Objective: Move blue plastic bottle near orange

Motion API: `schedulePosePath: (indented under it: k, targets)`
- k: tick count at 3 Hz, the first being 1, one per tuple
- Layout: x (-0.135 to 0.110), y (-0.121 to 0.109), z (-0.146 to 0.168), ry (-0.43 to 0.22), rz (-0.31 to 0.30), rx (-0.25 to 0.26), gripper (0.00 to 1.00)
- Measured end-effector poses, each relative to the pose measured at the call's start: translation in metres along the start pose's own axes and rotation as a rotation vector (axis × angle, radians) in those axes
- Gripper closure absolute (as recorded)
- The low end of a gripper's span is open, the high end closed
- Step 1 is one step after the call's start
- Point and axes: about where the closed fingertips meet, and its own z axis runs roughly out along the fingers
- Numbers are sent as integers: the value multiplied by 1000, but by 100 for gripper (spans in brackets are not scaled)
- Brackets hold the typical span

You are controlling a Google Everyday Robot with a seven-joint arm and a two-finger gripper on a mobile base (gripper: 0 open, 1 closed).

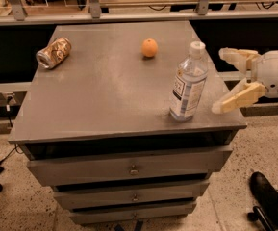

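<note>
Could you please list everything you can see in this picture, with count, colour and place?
blue plastic bottle: one, clear bluish with a white cap, upright near the top's front right.
orange: one, orange, far middle of the top.
can: one, gold, crushed, lying at the far left.
cabinet: one, grey, centre, with three drawers in front.
black object: one, on the floor at lower right.
gripper: one, white with cream fingers spread open, right of the bottle, not gripping it.
</note>
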Motion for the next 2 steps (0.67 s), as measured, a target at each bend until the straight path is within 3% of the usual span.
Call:
schedulePosePath:
  k: [1,2]
  targets:
    - [-3,6,2,-91,-50,-24,0]
    - [-9,16,16,-112,-107,-43,0]
